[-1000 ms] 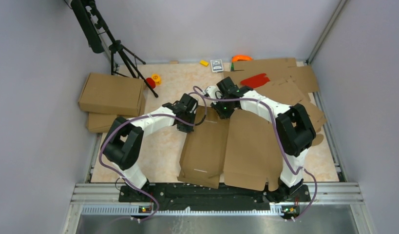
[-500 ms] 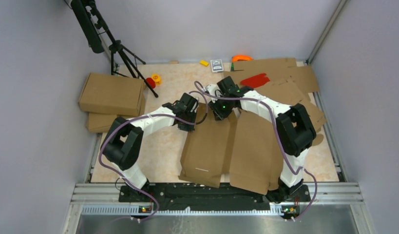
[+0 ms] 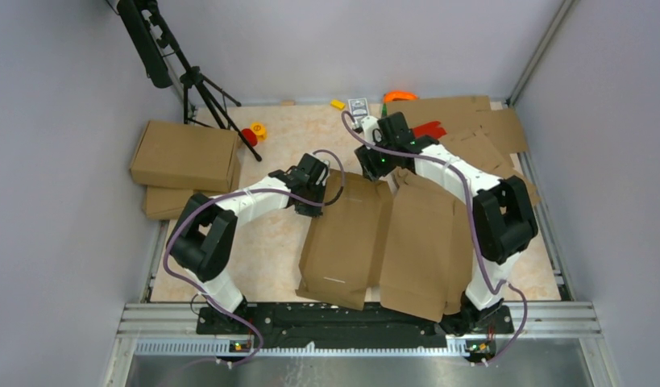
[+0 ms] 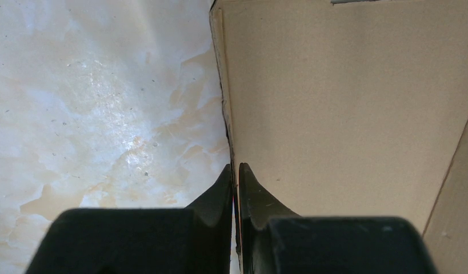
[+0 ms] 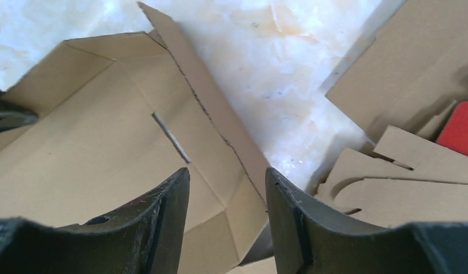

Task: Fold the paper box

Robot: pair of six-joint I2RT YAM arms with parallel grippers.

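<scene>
Top external: the paper box [image 3: 342, 242] lay half-folded on the desk [image 3: 266, 250]; left end effector [image 3: 312, 205] clamped its edge, right end effector [image 3: 380, 169] stood apart (empty), so the fold could flop open.

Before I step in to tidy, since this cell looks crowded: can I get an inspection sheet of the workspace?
Surface: marbled tabletop, bare near left.
Job's things: paper box, partly folded, centre.
Clutter: flat cardboard sheets far right; closed boxes far left; red piece, yellow block, card deck at back.
Grippers: left jaws shut on the paper box's left edge; right jaws open, holding nothing.
Cables: purple cables looped along both arms.
Surroundings: tripod far left; grey walls.
</scene>
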